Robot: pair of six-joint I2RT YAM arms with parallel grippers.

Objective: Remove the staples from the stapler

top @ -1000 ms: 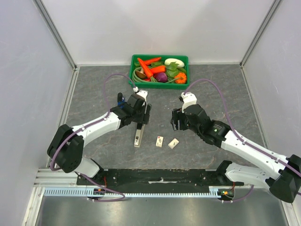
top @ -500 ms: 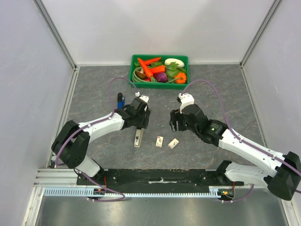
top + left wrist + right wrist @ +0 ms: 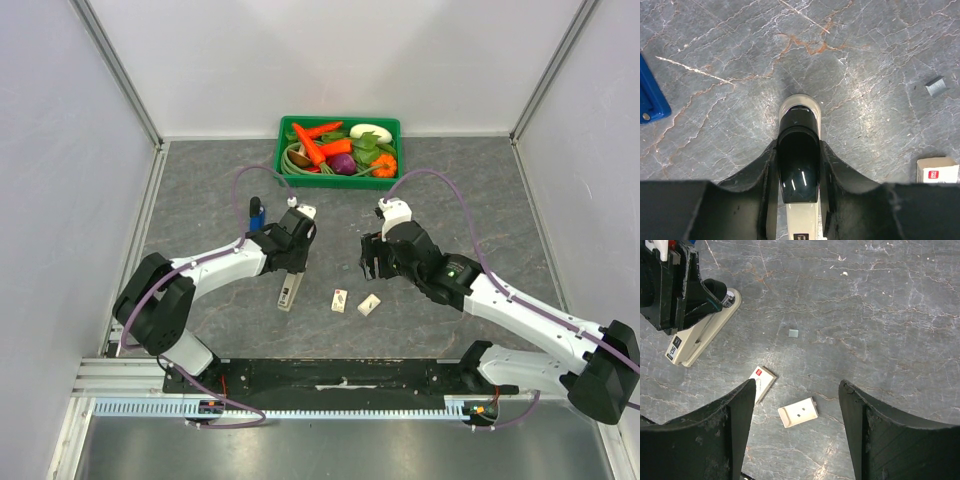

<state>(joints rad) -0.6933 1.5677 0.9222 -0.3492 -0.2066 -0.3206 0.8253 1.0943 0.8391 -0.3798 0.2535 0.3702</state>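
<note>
Gripping the cream-white stapler (image 3: 287, 293) at its black top, the left gripper (image 3: 291, 265) presses its 2 fingers (image 3: 771, 165) against its sides, left of the table's (image 3: 200, 200) middle. The right gripper (image 3: 368, 268) hangs open near a red-labelled box (image 3: 340, 299) and a cream box (image 3: 369, 304).

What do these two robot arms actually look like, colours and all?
The left arm and right arm have white links joined by chunky black joints. A thin purple cable loops along each. The left gripper and right gripper each have two broad black fingers.
</note>
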